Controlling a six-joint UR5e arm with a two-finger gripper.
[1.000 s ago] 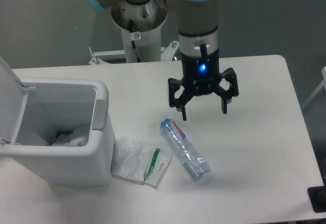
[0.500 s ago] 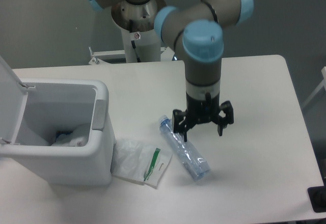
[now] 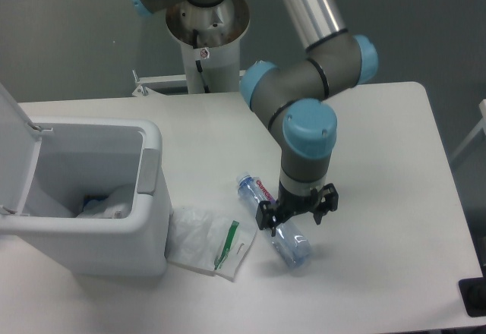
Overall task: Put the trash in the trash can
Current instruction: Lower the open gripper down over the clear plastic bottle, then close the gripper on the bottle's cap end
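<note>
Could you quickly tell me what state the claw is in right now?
Claw: open, fingers above the bottle, not shut on it.

Table (image 3: pixel 395 167): smooth matt white top. Trash can (image 3: pixel 144 235): smooth white plastic, slight sheen, grey plastic panel at its 3 o'clock wall. Bottle (image 3: pixel 262 197): clear glossy crushed plastic, red-white printed label. Packet (image 3: pixel 205 243): crinkly translucent film, green strip. End effector (image 3: pixel 298 214): matt black fingers. Arm (image 3: pixel 311 15): brushed grey metal tubes, blue plastic caps.
</note>
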